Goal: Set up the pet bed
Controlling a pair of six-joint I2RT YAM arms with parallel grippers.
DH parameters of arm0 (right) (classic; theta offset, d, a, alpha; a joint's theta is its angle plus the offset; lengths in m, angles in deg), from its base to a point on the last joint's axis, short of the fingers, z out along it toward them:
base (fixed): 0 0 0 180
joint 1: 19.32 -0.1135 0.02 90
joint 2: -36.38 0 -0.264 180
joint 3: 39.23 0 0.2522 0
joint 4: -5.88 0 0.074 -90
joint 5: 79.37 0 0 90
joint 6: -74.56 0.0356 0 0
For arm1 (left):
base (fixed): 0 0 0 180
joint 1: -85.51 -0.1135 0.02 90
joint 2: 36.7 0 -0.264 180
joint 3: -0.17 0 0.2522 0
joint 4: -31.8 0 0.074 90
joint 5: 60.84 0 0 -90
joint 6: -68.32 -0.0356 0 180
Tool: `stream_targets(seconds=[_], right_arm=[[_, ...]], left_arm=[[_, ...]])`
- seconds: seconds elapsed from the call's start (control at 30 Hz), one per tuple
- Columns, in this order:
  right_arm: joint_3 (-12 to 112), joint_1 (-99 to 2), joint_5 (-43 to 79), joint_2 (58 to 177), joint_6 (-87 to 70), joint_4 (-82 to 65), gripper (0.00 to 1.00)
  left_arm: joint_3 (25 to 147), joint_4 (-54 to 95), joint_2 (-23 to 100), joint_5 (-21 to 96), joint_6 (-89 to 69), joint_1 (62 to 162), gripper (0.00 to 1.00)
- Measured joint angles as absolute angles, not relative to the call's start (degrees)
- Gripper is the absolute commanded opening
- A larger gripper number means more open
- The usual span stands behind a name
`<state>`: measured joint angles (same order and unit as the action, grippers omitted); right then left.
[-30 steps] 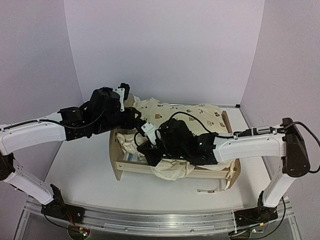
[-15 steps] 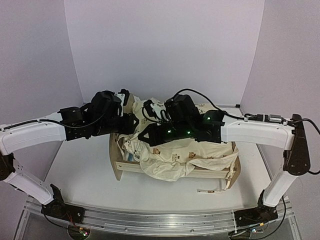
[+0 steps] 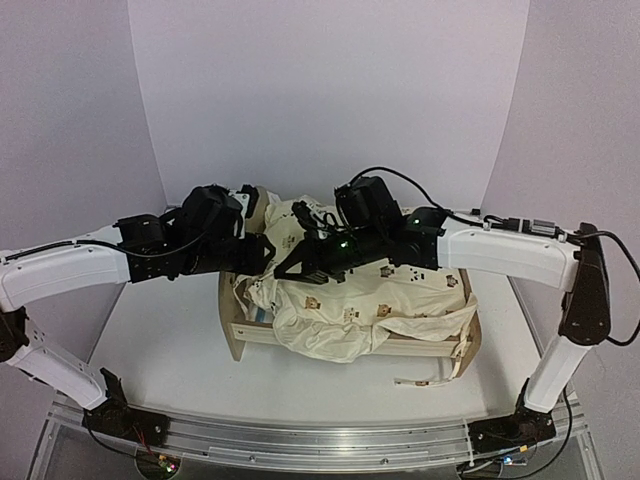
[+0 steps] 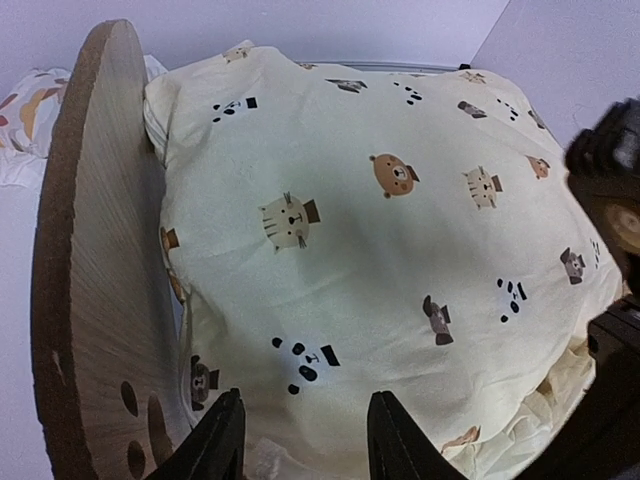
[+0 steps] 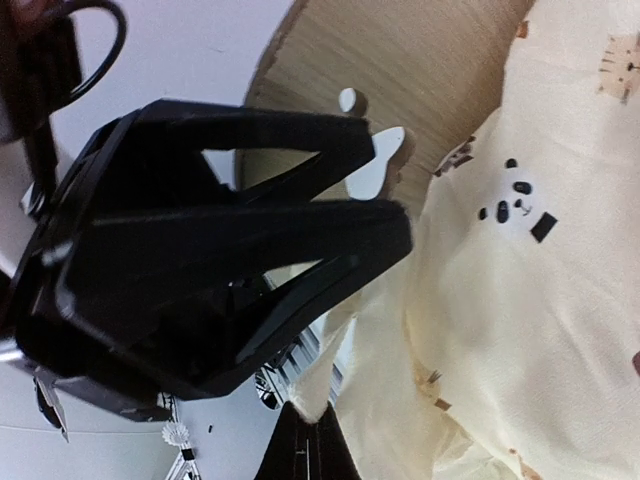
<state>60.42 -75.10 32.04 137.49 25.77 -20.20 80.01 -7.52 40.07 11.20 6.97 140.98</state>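
Since a second ago, drags the cream animal-print ruffled quilt (image 3: 370,300) back over the light plywood pet bed (image 3: 229,330) on the worktop (image 3: 150,345). Pinches its edge in shut right end effector (image 5: 307,445); hovers left end effector (image 4: 305,415) half-open, empty. Needs taut, level pull.

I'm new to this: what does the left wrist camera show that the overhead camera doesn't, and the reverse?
Only the left wrist camera: paw-print cutouts in the wooden end board, and bear, cat and panda faces on the quilt, close up. Only the overhead camera: the left arm and right arm whole, the bed's front rail with quilt spilling over it, a loose strap on the table. Both: the cream quilt, the end board, and the left end effector, standing open.
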Motion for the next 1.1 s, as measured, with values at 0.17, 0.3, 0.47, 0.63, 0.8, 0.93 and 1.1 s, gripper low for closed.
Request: stream_targets(seconds=[0.17,0.3,0.47,0.63,0.8,0.93,1.1], right_arm=[[60.6,-73.7,33.3,141.4,28.7,-20.2,0.00],[61.4,-73.3,35.6,145.7,30.7,-21.0,0.00],[64.2,-72.8,39.1,147.5,32.0,-22.0,0.00],[66.5,-72.1,40.3,147.5,32.5,-21.8,0.00],[66.5,-70.9,38.7,147.5,32.6,-21.7,0.00],[66.4,-70.1,36.7,147.5,32.7,-21.7,0.00],[66.4,-69.8,35.7,147.5,32.7,-21.7,0.00]], left_arm=[[79.3,-7.6,40.9,12.6,7.2,141.2,0.37],[79.1,-7.6,43.0,12.9,7.3,141.2,0.44],[78.3,-7.1,42.4,13.5,7.4,141.7,0.45],[75.9,-7.7,36.6,14.5,8.0,142.2,0.43],[73.9,-9.1,30.5,16.5,8.4,142.9,0.47],[72.1,-9.6,28.4,18.2,8.3,144.4,0.38],[70.8,-9.5,29.1,20.9,8.2,146.2,0.26]])
